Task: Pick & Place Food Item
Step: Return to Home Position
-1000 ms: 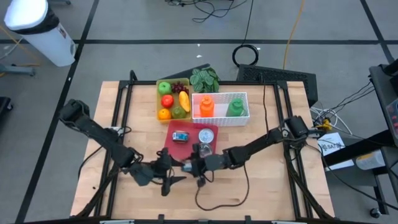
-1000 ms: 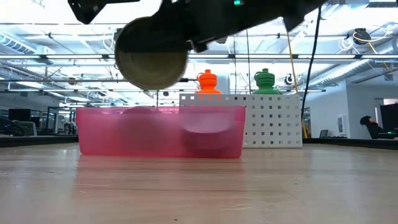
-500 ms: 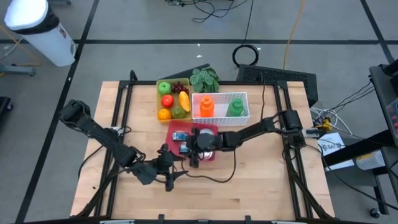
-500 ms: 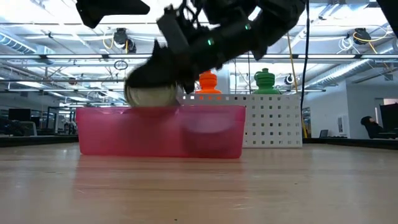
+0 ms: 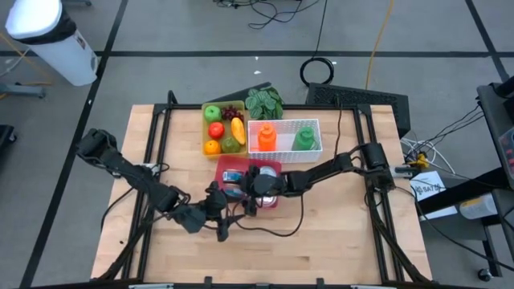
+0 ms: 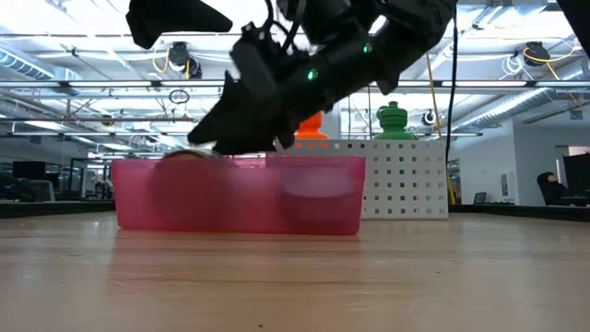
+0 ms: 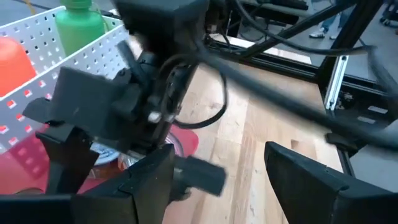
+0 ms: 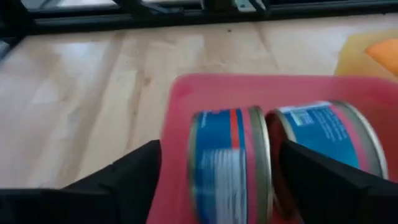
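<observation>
**High view, with wrist detail.** The tabletop [image 5: 321, 241] is carrying the pink bin [image 6: 138, 198] near its centre, with a white perforated basket [image 6: 406, 184] just beside it at 12 o'clock. The right arm is reaching in from 3 o'clock. Its end effector [image 8: 221, 146] is hovering over the bin, fingers spread wide and gripping nothing. The left end effector [image 5: 218, 217], likewise wide open and empty, is waiting at 7 o'clock of the bin. Two blue pink tuna cans [image 8: 230, 165] are lying side by side inside the bin, one directly between the right arm's spread fingers, apparently released. Judged next: the right arm is needing a clean lift toward 3 o'clock, clearing can and rim.
</observation>
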